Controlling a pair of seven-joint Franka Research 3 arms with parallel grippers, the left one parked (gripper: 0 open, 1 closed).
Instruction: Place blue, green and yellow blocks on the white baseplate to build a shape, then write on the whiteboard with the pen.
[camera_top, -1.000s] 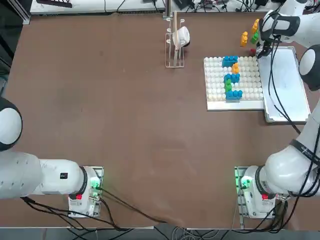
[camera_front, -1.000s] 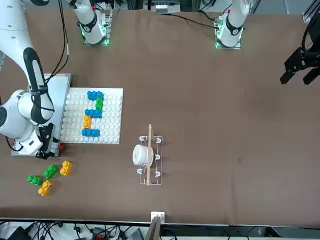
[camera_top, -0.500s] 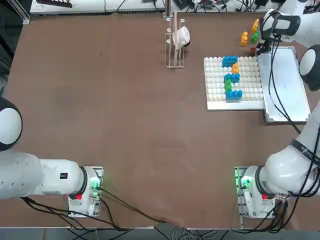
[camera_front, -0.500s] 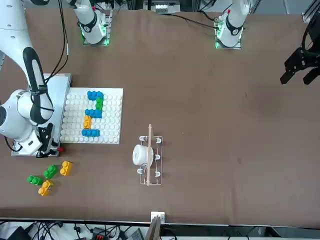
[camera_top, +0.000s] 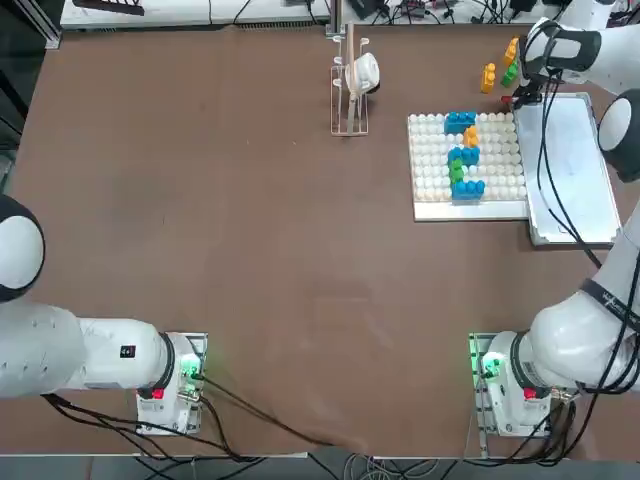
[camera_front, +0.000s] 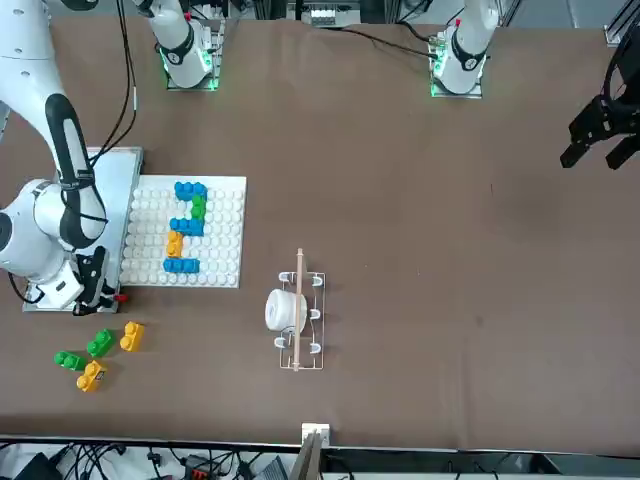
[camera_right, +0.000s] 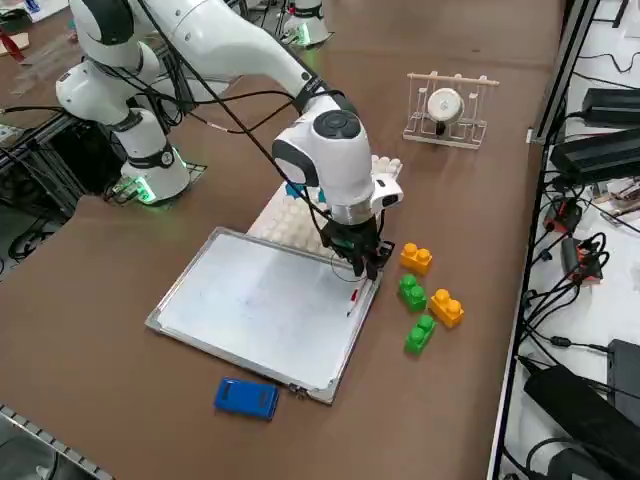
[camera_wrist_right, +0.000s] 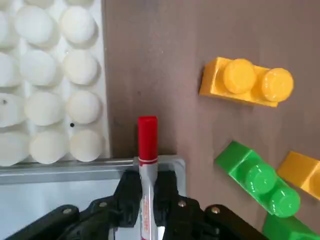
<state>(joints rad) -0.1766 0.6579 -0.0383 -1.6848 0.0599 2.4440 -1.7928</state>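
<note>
The right tool (camera_wrist_right: 148, 200) is clenched on the pen (camera_wrist_right: 147, 165) at the far corner of the whiteboard (camera_right: 255, 305); the red end projects past the frame, beside the white baseplate (camera_wrist_right: 45, 80). Four loose blocks (camera_right: 428, 295) lie nearby on the worktop (camera_top: 250, 250).

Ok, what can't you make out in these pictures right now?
- Pen: in the wrist view the right gripper, shut on it, covers its lower barrel and tip; top and front views show only its red end past the arm.
- Whiteboard: any writing is too faint to tell in the side view; the arm hides part of it from the top.
- Baseplate: mostly behind the arm in the side view.
- Eraser: seen only in the side view.
</note>
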